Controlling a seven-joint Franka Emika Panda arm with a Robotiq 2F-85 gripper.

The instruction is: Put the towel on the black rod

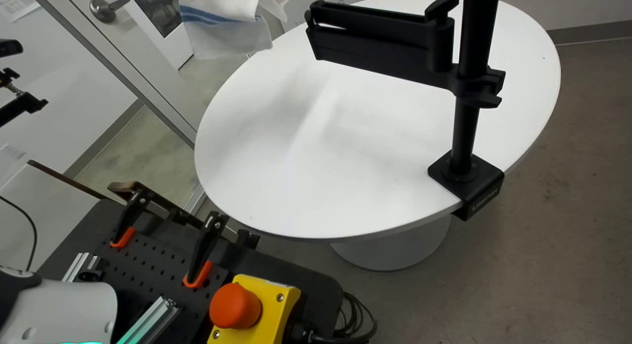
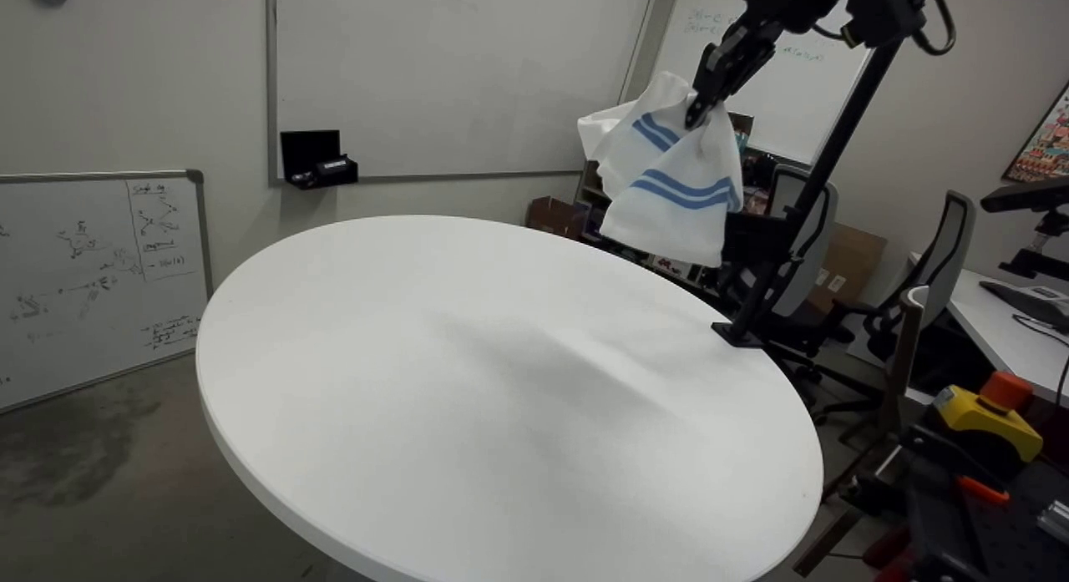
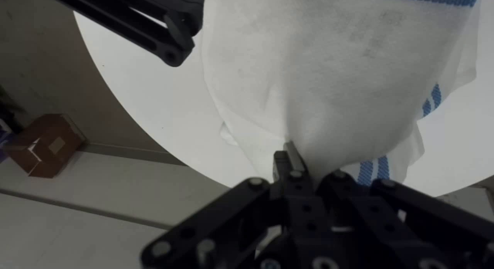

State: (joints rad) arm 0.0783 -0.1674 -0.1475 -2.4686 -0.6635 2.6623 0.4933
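The white towel with blue stripes hangs from my gripper in both exterior views (image 1: pixel 222 30) (image 2: pixel 668 181), above the table's edge. My gripper (image 2: pixel 695 114) is shut on it, and the cloth drapes below the fingers. In the wrist view the towel (image 3: pixel 328 68) spreads out from between the fingertips (image 3: pixel 303 161), and the far finger is partly covered. The black rod (image 1: pixel 375 43) sticks out sideways from the upright pole, apart from the towel. The rod (image 3: pixel 154 29) also shows at the wrist view's upper left. In an exterior view the towel partly hides the rod (image 2: pixel 756 231).
The black upright pole (image 1: pixel 474 48) stands on a clamp base (image 1: pixel 466 181) at the edge of the round white table (image 1: pixel 306 186). A cart carries a yellow box with a red button (image 1: pixel 234 304) and clamps. Chairs (image 2: pixel 802 240) stand behind the pole.
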